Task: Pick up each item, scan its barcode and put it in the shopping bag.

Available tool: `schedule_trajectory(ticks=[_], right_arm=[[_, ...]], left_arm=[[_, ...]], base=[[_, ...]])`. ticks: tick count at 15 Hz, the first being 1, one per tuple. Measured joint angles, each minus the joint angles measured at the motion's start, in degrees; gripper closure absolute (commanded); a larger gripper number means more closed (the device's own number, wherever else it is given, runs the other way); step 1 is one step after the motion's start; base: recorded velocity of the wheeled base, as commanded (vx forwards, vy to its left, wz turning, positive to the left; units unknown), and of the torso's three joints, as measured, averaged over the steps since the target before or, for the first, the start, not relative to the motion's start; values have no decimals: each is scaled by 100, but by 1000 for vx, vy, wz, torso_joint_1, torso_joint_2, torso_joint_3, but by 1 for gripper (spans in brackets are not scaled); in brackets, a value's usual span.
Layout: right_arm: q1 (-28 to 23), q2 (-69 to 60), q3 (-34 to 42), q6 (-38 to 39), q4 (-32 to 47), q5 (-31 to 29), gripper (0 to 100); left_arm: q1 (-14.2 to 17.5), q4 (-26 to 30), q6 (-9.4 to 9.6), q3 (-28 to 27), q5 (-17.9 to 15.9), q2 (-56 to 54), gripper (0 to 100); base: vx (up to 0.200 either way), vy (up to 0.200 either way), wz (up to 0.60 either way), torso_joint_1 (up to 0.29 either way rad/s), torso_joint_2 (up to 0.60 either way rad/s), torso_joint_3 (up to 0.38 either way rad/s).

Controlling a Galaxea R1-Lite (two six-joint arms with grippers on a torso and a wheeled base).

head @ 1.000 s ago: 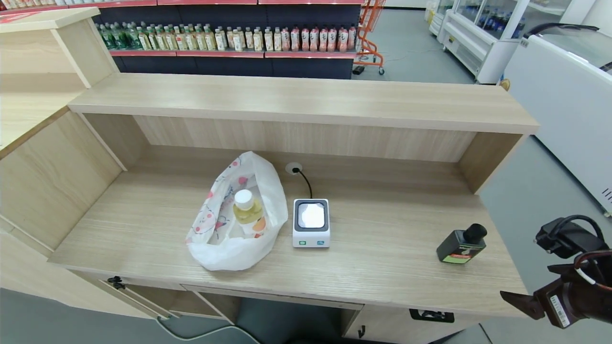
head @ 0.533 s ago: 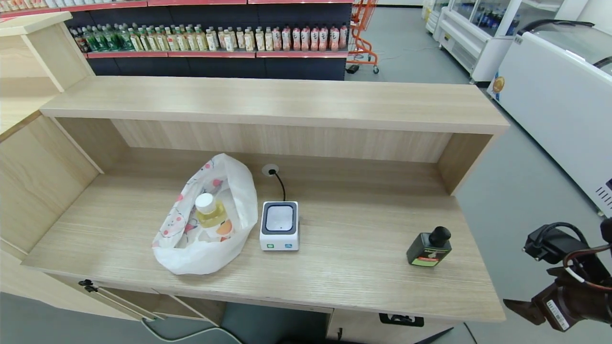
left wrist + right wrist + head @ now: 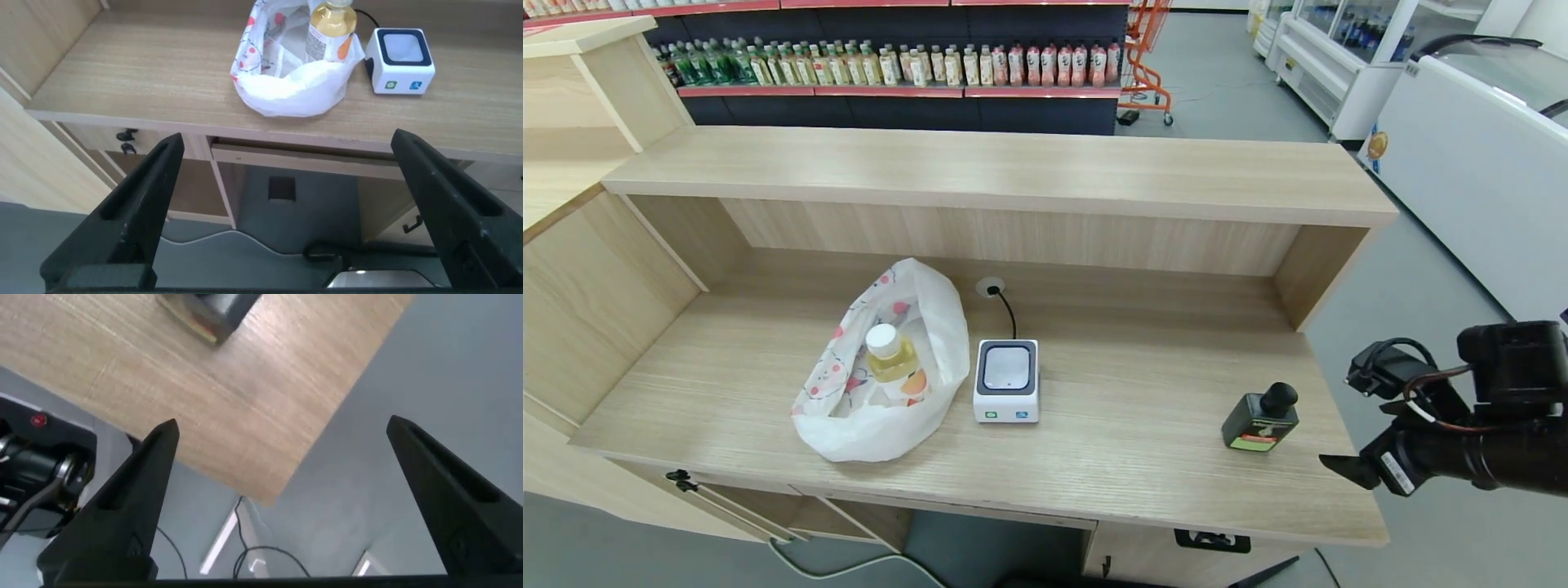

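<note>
Right wrist view cuts off most of the dark bottle (image 3: 206,314).

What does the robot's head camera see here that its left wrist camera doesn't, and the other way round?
Head view: the dark bottle near the right end of the counter, with the right end effector off that end. Left wrist view: the open left end effector before the counter's front. Both: shopping bag, the yellow drink bottle inside, and the scanner.
</note>
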Motion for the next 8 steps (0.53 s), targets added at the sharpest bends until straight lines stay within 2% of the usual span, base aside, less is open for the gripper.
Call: schedule_trajectory(ticks=[8], right_arm=[[583,1779,-297,-24,-2302,1013,0]], left_arm=[[-2,0,0,0,0,0,0]], base=[[0,0,0,0,0,0]])
